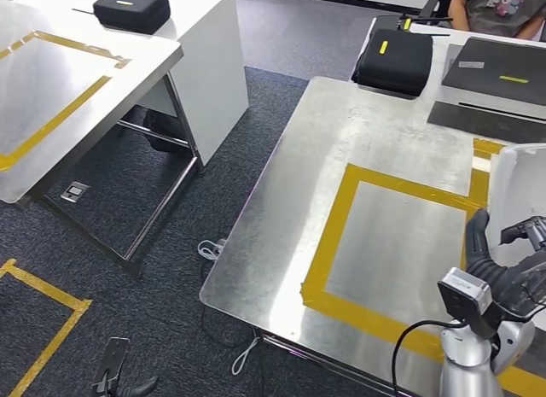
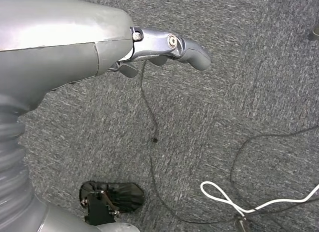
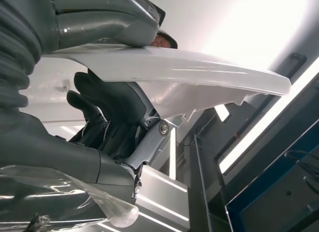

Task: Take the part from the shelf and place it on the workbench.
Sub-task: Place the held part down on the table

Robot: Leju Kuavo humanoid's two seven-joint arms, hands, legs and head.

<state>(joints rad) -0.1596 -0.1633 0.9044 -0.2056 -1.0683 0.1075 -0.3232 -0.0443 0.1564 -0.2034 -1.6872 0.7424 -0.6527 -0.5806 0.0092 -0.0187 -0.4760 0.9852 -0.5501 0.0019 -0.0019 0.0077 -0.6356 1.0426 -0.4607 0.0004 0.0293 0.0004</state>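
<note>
Two benches seen: steel bench (image 1: 303, 183) with yellow taped square (image 1: 392, 252) ahead, second bench (image 1: 58, 98) well apart at left. White part (image 3: 180, 75) gripped by right hand (image 3: 112, 112), fingers closed around it, held above bench's right edge. Left hand (image 2: 165, 47) hung over carpet (image 2: 226, 92), fingers loosely extended, nothing held.

Steel workbench (image 1: 303, 158) with yellow tape square (image 1: 334, 235)

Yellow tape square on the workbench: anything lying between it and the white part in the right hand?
Nothing; in the head view the white part, held by the right hand, overlaps the yellow tape square edge; bare metal inside.
</note>
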